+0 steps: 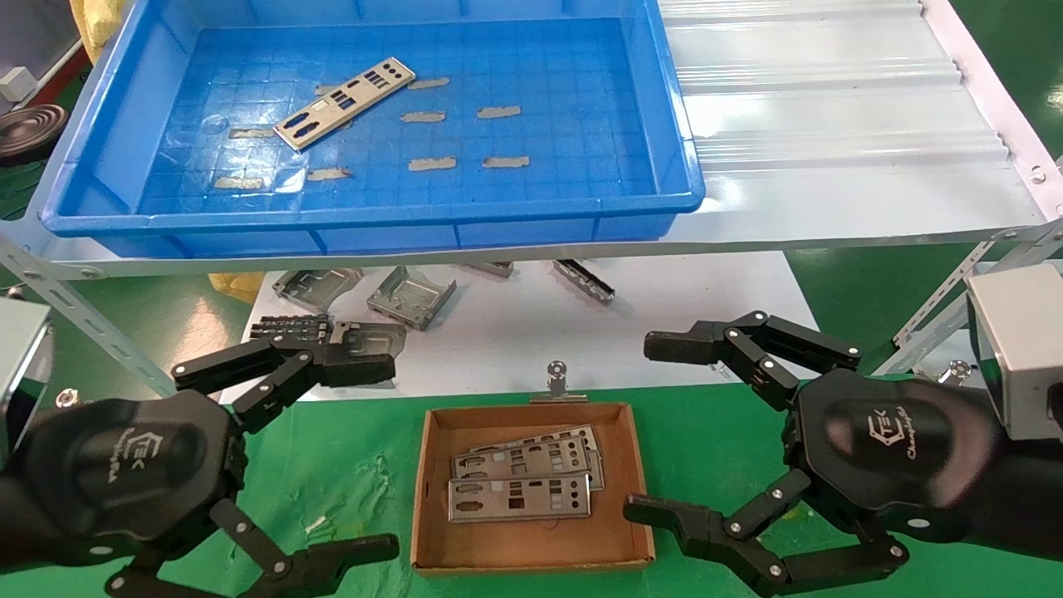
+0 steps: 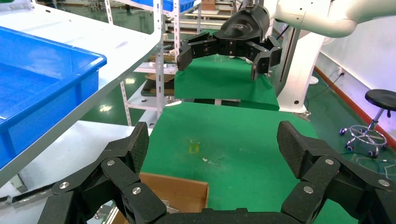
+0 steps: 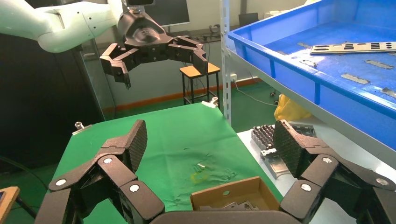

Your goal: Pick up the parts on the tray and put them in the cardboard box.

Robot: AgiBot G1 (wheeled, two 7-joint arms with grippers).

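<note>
A: How far along?
B: One thin silvery punched metal plate [image 1: 344, 103] is left, slightly left of centre in the big blue plastic tray [image 1: 677, 124]; about three lie in the small brown cardboard box [image 1: 432, 515], near centre.
A: Grippers?
B: Left gripper [image 1: 353, 457] and right gripper [image 1: 656, 428] both spread empty beside it. The exact stack count is hidden by overlap.

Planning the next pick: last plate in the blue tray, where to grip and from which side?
Probably from above, jaws across the narrow width of the plate near mid-length. It lies flat and diagonal on the tray floor, clear of the rim, so the wrist should turn to match. Left gripper and right gripper are both open and empty.
</note>
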